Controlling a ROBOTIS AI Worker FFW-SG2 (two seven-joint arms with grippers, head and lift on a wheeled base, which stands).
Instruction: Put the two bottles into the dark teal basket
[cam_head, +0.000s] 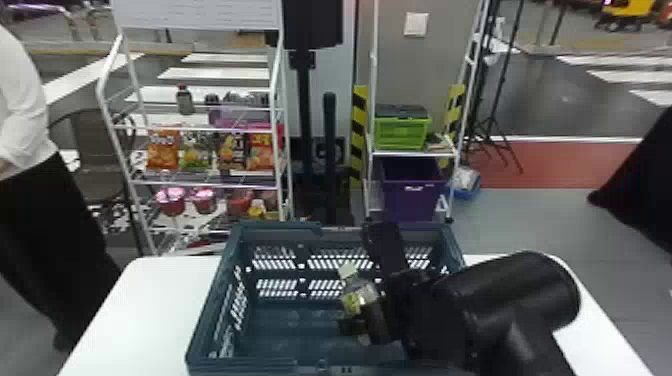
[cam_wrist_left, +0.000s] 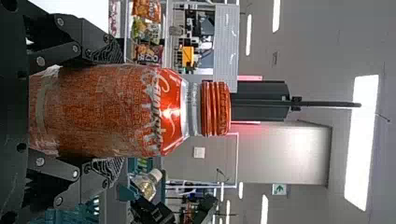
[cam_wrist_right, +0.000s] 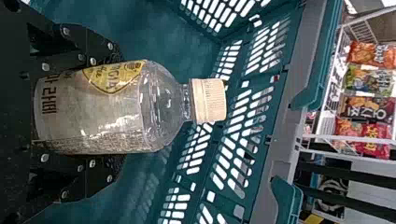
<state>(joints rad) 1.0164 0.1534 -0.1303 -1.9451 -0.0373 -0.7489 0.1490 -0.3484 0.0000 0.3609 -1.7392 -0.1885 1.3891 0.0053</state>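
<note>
Right gripper (cam_wrist_right: 117, 107) closed on clear plastic bottle with cream cap (cam_wrist_right: 163, 107), cap end up, long axis leaning to robot's left, inside walls of dark teal plastic basket (cam_head: 275, 229); right arm nearer, probably just lower and let go. Left gripper (cam_wrist_left: 119, 109) clamped on red-orange bottle with ribbed red cap (cam_wrist_left: 170, 112), roughly upright, basket off to its right. Basket on white table (cam_head: 145, 305), white metal snack rack (cam_head: 200, 14) beyond.

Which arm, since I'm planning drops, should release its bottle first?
Right, probably: the right claw holds the pale-capped bottle above the basket's floor; the left claw holds the red-capped bottle outside the basket.
</note>
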